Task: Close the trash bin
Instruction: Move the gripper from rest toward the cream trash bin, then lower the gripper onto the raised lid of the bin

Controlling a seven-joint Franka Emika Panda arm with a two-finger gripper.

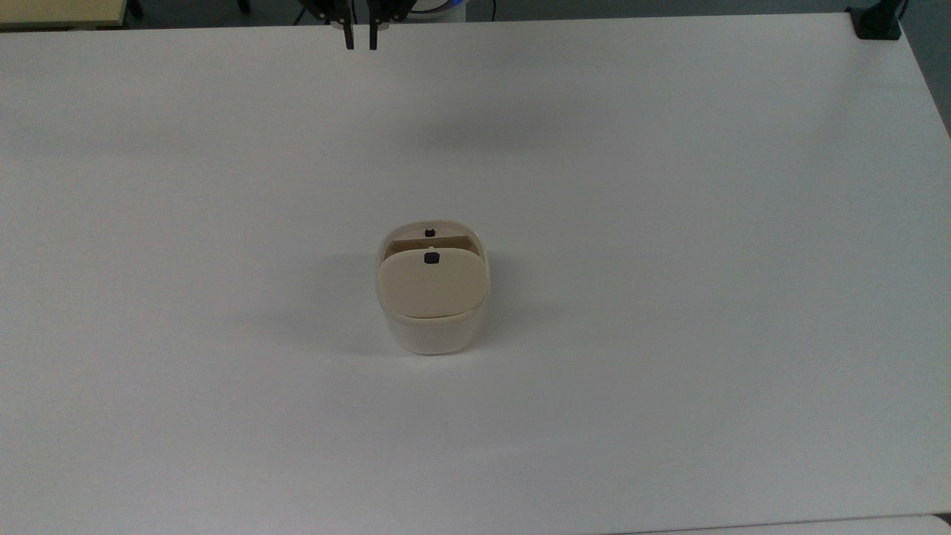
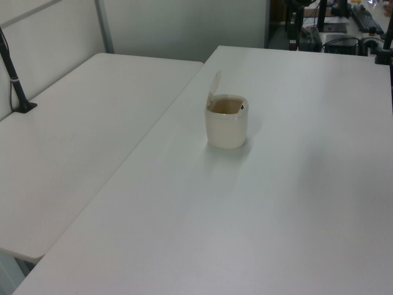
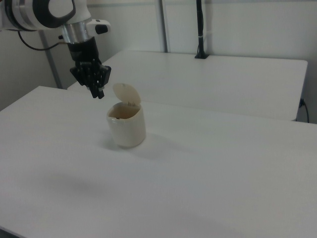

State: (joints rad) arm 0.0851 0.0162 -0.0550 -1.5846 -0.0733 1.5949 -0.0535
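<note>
Trash bin [image 1: 432, 297] mid-table [image 1: 669, 297], lid [image 1: 432, 284] raised; tool [image 1: 359, 43] far off.

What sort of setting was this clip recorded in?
Probably a robotics lab or office workspace: a robot arm with its end effector hangs over a plain white table holding a single trash bin, and black camera poles are clamped to the neighbouring table.
</note>
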